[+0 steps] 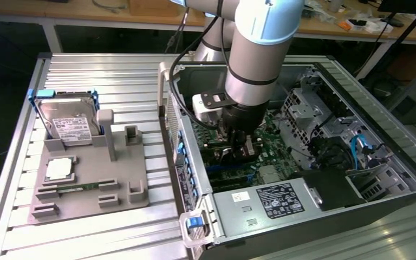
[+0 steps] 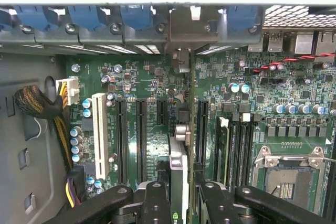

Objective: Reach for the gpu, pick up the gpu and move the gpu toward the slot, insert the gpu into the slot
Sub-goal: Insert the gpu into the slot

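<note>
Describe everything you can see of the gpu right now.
The gpu stands edge-on between the gripper's dark fingers, a thin card with a silvery face and a small metal block at its far end. It hangs over the green motherboard, lined up among the long black slots. Whether it touches the board I cannot tell.

Big silver-grey tubular arm (image 1: 255,49) there, with a pale blue cap at its joint and a black band lower down. A black cable (image 1: 186,54) loops alongside it, past a white box with a black plate. Close in, the gripper (image 2: 181,203) has glossy black finger links studded with round silver screws.
</note>
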Robot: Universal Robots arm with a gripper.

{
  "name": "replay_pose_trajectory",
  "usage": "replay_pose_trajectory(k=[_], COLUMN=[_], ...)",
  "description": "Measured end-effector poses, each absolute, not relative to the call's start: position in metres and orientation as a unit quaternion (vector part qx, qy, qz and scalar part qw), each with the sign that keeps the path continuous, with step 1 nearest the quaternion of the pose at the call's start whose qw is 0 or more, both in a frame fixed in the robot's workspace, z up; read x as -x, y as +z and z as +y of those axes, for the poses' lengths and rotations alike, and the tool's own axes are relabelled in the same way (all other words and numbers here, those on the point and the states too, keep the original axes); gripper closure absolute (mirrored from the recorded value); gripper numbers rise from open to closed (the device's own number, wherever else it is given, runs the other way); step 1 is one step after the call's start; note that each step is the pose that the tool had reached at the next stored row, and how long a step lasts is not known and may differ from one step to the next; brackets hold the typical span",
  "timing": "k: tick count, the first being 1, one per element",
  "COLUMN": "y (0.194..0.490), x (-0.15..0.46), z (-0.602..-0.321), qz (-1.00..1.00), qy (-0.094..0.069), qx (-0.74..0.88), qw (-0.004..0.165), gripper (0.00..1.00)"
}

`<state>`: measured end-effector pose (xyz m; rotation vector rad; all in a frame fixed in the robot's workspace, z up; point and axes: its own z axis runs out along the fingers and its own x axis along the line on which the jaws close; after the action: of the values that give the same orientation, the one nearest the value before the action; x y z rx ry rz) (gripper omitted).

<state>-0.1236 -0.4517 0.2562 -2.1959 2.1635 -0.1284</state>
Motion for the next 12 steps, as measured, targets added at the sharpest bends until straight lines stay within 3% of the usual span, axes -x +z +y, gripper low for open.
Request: replay_pose_trajectory(k=[12], y=[0.2561], x=[0.1304], z=[-0.4512], qz=[0.7], qy=[-0.051], qx=[0.711], qw=[0.037], gripper=[0.73])
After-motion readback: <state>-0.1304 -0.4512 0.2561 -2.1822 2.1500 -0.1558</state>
